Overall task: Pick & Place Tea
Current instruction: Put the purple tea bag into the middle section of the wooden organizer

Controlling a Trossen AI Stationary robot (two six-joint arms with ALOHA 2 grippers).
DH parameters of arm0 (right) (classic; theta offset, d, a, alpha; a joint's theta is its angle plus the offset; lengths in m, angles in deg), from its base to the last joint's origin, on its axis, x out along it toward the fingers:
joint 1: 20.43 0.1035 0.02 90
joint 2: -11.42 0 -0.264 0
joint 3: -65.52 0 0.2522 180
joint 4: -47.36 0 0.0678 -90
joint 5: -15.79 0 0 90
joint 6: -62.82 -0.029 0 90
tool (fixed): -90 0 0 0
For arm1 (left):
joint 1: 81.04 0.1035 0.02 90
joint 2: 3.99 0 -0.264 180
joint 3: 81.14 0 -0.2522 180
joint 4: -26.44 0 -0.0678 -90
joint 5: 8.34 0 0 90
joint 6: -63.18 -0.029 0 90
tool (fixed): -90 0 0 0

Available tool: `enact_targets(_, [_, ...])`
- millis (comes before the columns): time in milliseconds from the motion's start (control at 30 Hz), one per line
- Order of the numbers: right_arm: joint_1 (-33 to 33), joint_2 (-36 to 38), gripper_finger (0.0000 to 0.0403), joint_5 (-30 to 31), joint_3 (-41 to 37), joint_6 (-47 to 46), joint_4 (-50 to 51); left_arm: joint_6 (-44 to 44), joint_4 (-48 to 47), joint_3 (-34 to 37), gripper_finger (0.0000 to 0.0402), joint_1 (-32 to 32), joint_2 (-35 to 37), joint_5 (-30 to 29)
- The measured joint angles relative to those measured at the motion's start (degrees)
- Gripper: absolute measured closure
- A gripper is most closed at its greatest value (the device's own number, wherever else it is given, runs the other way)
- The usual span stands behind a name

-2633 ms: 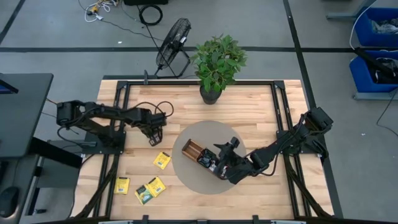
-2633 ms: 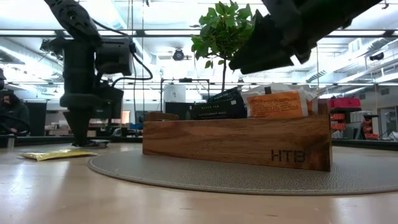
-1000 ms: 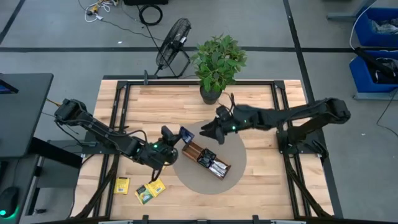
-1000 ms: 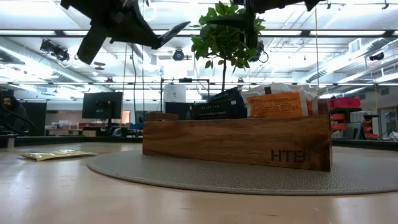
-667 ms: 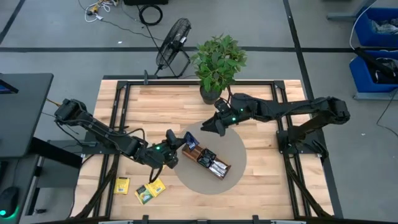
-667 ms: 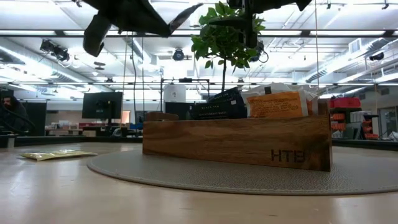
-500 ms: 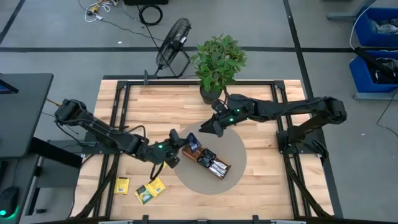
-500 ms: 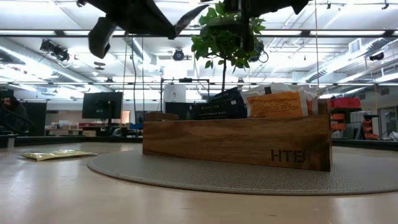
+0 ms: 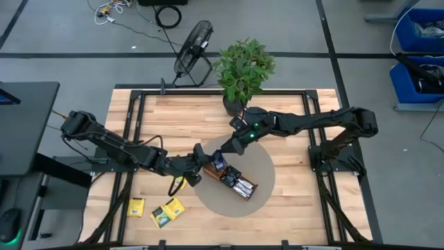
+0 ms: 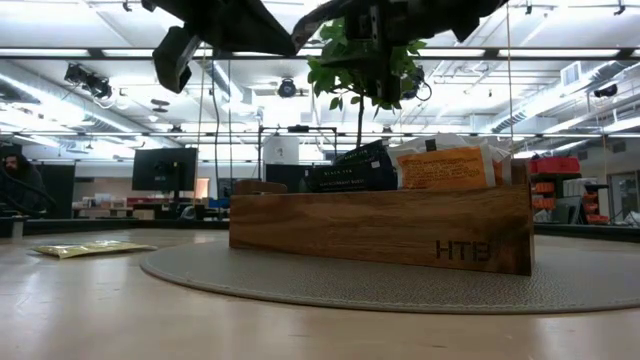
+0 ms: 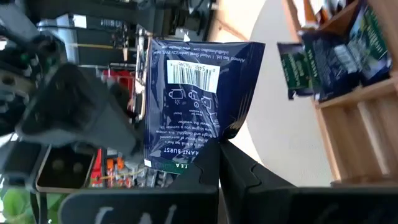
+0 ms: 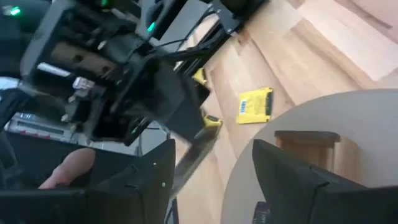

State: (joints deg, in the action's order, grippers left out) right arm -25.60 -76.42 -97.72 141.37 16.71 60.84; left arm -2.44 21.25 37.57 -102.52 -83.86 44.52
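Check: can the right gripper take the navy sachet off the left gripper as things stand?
Probably yes. The right gripper is open, facing the navy sachet that the left gripper holds up above the tray; nothing sits between them.

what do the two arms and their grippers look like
Both arms are dark, nearly black, with jointed segments and loose black cables along them. The left arm and right arm each carry small green lights near the wrist. The left gripper and right gripper have blocky, matte black fingers.

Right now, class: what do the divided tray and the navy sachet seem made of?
Tray: apparently wood, with brown grain, a smooth finish and engraved letters. Navy sachet, shut in the left pincer: probably foil or coated paper, since it shows glossy, creased print.
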Motion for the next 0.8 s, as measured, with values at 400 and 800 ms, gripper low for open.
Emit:
enact_targets(400, [-0.9, -2.1, 0.0257, -4.5, 0.0, -0.4, -2.6, 0.4, -0.8, 0.0, 0.0400, 1.8, 0.0, 1.2])
enact_targets(800, [-0.8, -2.1, 0.0394, -4.0, 0.0, 3.0, -1.9, 6.3, -0.7, 0.0, 0.0397, 1.2, 0.0, 1.1])
